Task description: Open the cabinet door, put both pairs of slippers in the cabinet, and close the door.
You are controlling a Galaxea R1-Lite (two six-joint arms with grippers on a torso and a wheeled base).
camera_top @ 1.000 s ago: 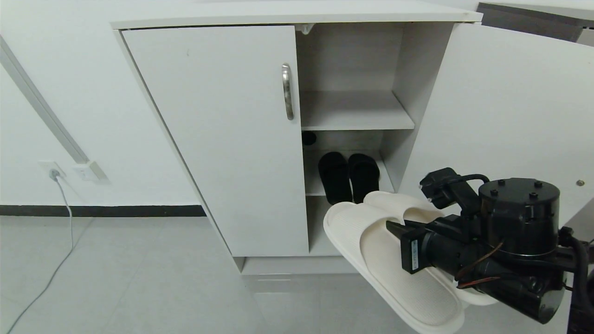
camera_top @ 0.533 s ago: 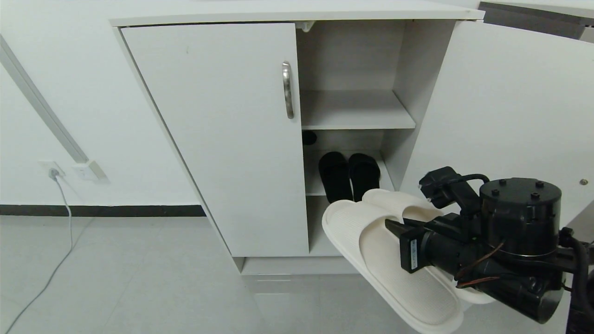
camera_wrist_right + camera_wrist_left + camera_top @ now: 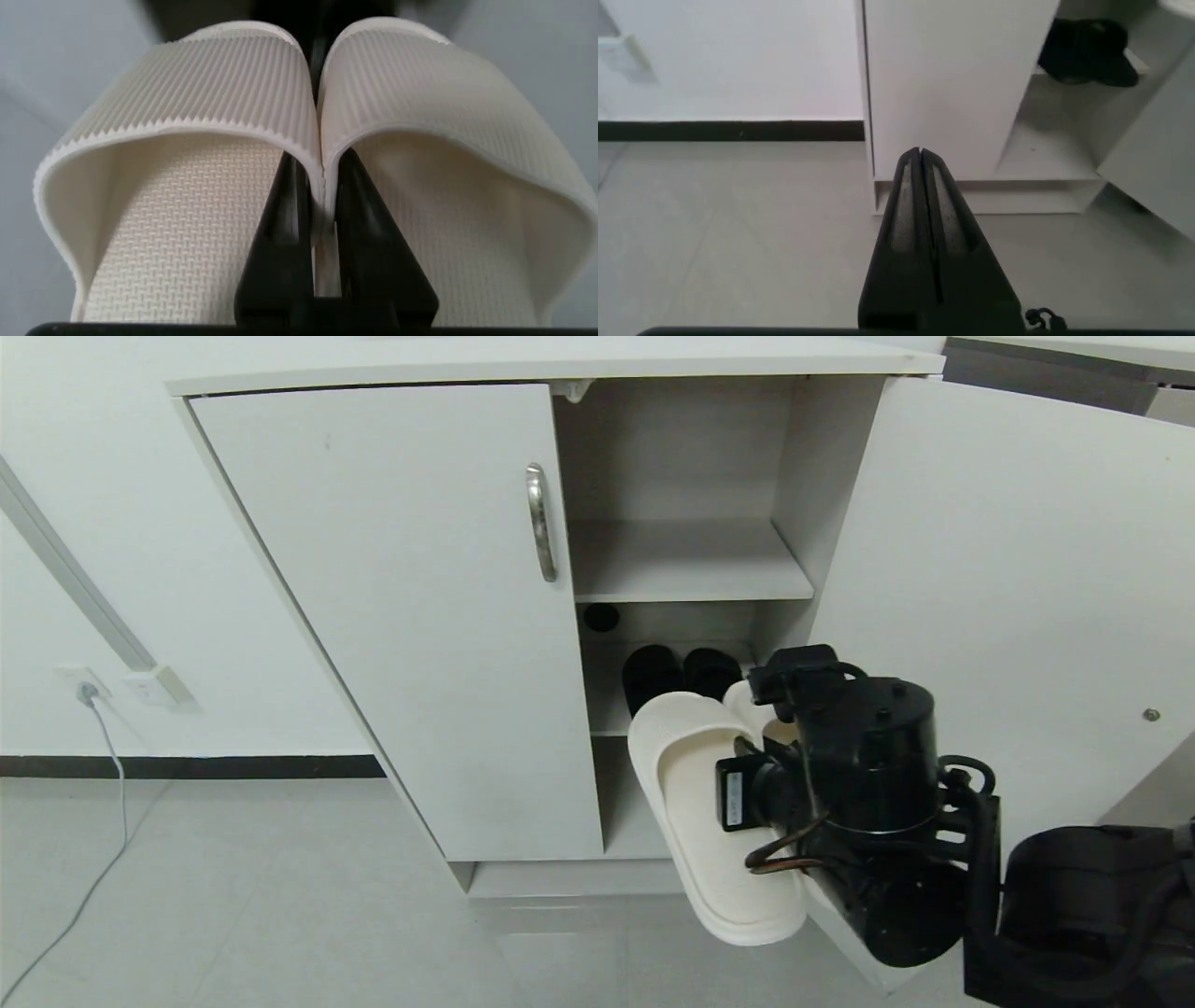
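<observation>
The right pincer (image 3: pixel 320 191) is clenched on the white slippers (image 3: pixel 215 121). Its fingers nip the two inner strap edges together, so the pair hangs side by side. The left pincer (image 3: pixel 920 163) is closed on nothing, above the floor.

That nip is a thin hold, so I judge the push should be slow and straight. Carry the pair into the middle compartment just ahead of the right pincer, staying clear of the open door (image 3: pixel 1008 569) on its right. Release only once the soles rest on the board.

The pair's long axis runs away from the pincer, with toes leading toward the cabinet (image 3: pixel 392 616) opening and heels trailing under the wrist. Beyond the toes, the black slippers (image 3: pixel 677 672) sit on the shelf.
</observation>
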